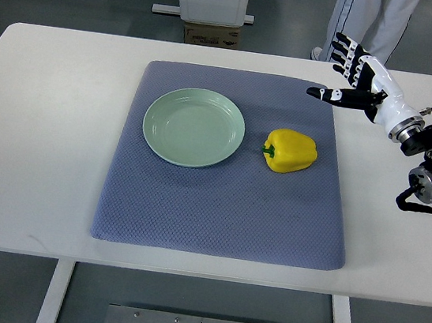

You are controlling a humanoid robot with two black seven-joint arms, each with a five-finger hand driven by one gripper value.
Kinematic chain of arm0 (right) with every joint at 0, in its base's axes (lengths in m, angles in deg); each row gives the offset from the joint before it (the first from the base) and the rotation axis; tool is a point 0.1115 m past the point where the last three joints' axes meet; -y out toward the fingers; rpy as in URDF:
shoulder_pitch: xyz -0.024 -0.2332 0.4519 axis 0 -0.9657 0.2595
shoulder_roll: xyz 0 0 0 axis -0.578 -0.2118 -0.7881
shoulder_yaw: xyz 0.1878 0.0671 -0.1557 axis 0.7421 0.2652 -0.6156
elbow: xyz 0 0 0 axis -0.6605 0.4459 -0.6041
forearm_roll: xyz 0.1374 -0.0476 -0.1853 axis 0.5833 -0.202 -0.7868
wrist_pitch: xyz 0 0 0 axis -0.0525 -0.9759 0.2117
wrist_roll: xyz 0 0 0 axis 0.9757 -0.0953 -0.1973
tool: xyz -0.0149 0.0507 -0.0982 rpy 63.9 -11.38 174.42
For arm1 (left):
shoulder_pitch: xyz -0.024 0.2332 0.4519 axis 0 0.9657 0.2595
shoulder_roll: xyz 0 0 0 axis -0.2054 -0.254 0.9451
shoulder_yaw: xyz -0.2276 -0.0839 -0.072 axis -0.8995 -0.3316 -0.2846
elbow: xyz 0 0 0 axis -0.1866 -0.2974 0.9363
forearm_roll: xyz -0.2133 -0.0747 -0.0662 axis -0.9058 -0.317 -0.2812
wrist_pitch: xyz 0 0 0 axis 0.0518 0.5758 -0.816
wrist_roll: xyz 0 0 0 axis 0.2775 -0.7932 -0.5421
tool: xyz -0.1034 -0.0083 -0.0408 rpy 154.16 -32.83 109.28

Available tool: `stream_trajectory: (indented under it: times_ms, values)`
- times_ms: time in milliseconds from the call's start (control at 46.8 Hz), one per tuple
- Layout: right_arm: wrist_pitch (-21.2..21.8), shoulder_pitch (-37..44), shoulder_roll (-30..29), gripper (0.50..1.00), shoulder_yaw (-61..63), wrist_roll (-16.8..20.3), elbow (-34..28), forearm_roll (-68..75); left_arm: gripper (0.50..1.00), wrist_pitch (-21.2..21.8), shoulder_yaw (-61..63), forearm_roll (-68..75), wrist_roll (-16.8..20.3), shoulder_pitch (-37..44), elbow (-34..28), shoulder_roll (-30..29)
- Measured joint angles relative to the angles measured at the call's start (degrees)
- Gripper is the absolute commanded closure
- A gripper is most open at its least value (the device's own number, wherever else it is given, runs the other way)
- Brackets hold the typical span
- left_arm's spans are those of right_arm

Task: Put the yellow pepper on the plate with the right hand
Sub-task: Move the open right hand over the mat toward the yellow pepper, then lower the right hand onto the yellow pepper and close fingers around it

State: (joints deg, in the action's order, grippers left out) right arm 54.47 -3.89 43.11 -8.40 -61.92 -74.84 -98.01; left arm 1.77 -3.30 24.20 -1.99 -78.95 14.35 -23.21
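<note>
A yellow pepper (290, 151) with a green stem lies on its side on the blue-grey mat (221, 210), just right of a pale green plate (193, 127). The plate holds nothing. My right hand (347, 71) hovers above the mat's far right corner, up and to the right of the pepper and apart from it. Its fingers are spread and the thumb points left; nothing is in the hand. The left arm does not show.
The mat lies on a white table (37, 130). A person's legs in white trousers (370, 22) stand beyond the far edge, behind my right hand. A white machine base and a cardboard box (211, 33) stand at the back centre.
</note>
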Motion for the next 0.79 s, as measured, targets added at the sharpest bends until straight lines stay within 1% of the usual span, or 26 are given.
stream_trajectory:
  times_ms: [43,128,299,491,790]
  values:
    - [0.0,0.5,0.2,0.507,-1.8,-1.7,-0.1,-2.5,0.500,0.0,0.0,0.0,0.0,0.0,0.0,0.0]
    - [0.0,2.0,0.6,0.507,-5.7,-3.9,-0.1,-5.4,0.500,0.0,0.0,0.0,0.0,0.0,0.0,0.0]
    - [-0.1,6.0,1.7,0.507,-15.6,-7.5,-0.2,-6.8,0.500,0.0,0.0,0.0,0.0,0.0,0.0,0.0]
    - [-0.1,9.6,2.2,0.507,-22.7,-8.1,-1.5,-8.4,0.500,0.0,0.0,0.0,0.0,0.0,0.0,0.0]
    - [-0.3,10.5,1.7,0.509,-29.8,-8.1,-1.4,-11.7,0.500,0.0,0.0,0.0,0.0,0.0,0.0,0.0]
